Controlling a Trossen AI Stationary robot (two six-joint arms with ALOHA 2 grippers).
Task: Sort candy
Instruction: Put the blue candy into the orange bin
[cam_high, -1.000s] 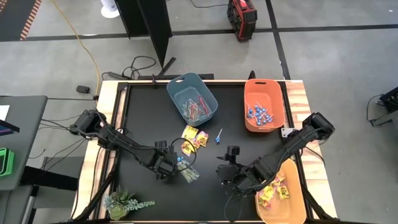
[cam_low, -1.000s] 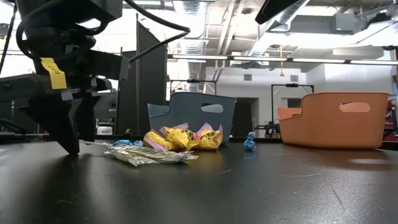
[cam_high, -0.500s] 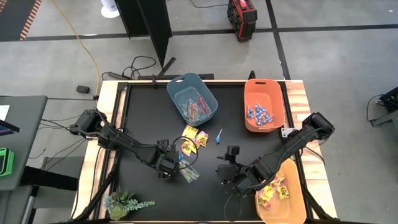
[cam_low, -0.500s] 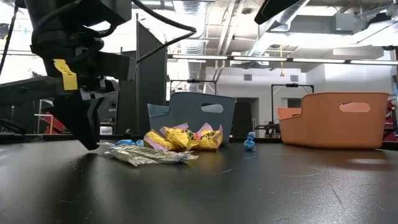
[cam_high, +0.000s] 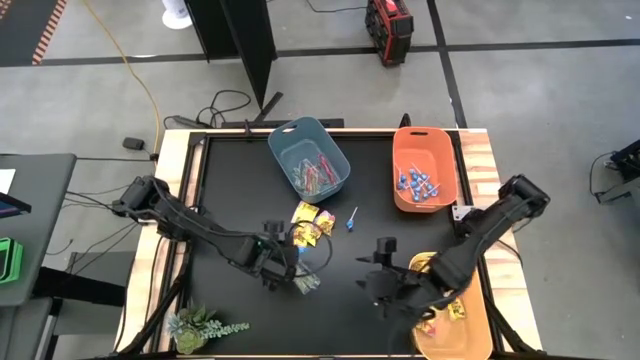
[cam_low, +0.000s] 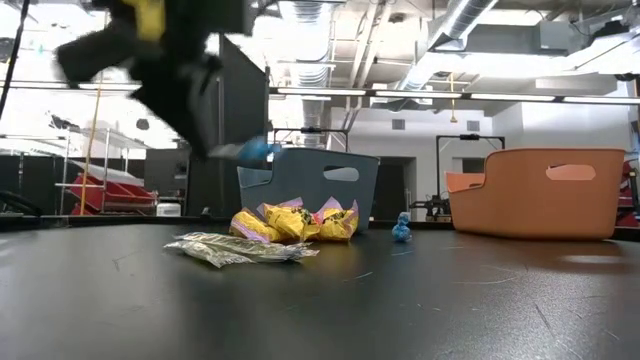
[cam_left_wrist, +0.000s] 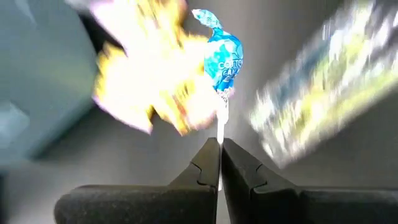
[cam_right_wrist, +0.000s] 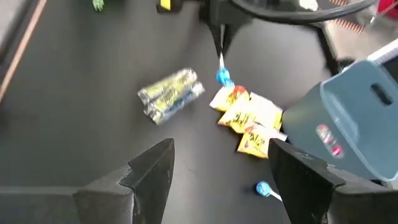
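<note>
Left gripper (cam_left_wrist: 219, 163) clenched on the thin stick of a blue-wrapped lollipop (cam_left_wrist: 222, 57), held clear above the table (cam_high: 240, 200); light, rigid candy, best pinched by its stick, likely to swing

Left hand (cam_left_wrist: 219, 163) pinched closed, right hand (cam_right_wrist: 219, 163) apparently spread

A black tabletop (cam_high: 230, 200) with a pale wooden rim carries three bins. A blue-grey bin (cam_high: 288, 140) sits toward 12 o'clock, an orange bin (cam_high: 448, 170) toward 1 o'clock, and another orange bin (cam_high: 478, 325) at the 4 o'clock corner. A small green plant sprig (cam_high: 200, 326) lies at 7 o'clock. Beyond, a red case (cam_high: 390, 18) stands on the grey floor (cam_high: 560, 110).
</note>
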